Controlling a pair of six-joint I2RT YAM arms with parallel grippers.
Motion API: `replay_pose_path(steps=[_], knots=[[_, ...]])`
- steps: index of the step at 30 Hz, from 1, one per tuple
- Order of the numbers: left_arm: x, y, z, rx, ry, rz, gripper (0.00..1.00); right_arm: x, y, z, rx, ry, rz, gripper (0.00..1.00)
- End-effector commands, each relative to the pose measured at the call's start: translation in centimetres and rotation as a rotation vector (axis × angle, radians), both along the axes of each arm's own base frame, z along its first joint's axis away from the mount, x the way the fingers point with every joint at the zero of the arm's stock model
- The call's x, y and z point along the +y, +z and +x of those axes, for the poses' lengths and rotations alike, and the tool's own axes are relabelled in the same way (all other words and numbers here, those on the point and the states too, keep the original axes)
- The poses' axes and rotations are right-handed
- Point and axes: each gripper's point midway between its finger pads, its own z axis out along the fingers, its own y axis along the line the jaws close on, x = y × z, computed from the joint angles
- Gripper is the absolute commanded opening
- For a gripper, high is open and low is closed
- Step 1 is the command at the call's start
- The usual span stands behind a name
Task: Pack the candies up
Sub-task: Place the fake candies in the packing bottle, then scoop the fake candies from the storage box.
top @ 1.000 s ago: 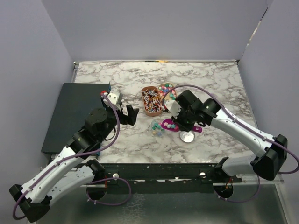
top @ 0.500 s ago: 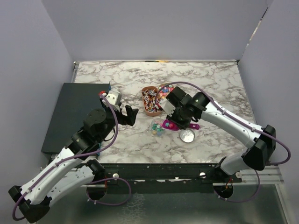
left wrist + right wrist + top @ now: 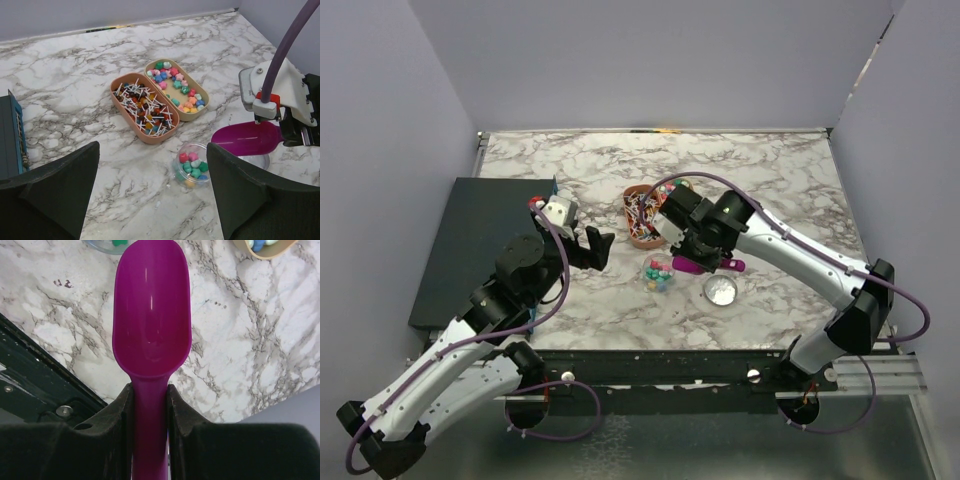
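The candies fill a tan oval tray (image 3: 177, 90), which my right arm mostly hides in the top view. More candies lie in a small clear cup (image 3: 658, 273) (image 3: 192, 164). My right gripper (image 3: 708, 258) (image 3: 150, 400) is shut on the handle of the purple scoop (image 3: 685, 266) (image 3: 152, 315). The scoop's bowl is empty and hangs just right of the cup. My left gripper (image 3: 595, 245) (image 3: 150, 200) stands open a little left of the cup, nothing between its fingers (image 3: 50, 195).
An orange tray of stick sweets (image 3: 640, 215) (image 3: 144, 107) lies beside the tan tray. A round clear lid (image 3: 720, 290) rests right of the cup. A dark flat box (image 3: 480, 240) occupies the table's left side.
My right arm has turned the scoop, keeping its bowl beside the cup. Candies seen in the scoop earlier are gone from it. The left arm has barely moved.
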Motion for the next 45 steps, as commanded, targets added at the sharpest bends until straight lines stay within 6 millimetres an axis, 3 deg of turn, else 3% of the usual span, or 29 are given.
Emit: replay_pose_path(steps=[1,10,17,30,36,45], knots=[[0.6,-0.2,0.0,-0.003,0.023,0.009,0.89,-0.9,1.7,0.5,-0.049,-0.019,-0.043,0.01],[0.5,-0.1,-0.3,-0.007,0.018,0.008,0.88,-0.2,4.7,2.7,-0.215,-0.082,0.058,0.01],[0.6,0.0,-0.4,-0.009,0.019,0.004,0.89,-0.3,5.1,5.7,-0.208,-0.248,0.099,0.01],[0.7,0.2,-0.5,-0.014,0.019,0.002,0.89,-0.5,2.0,10.1,-0.102,-0.434,0.040,0.01],[0.7,0.2,-0.5,-0.016,0.021,0.003,0.89,2.5,1.9,10.5,-0.045,-0.374,0.153,0.01],[0.9,0.4,-0.6,-0.022,0.030,0.001,0.88,4.8,0.5,10.3,0.057,-0.379,0.182,0.01]])
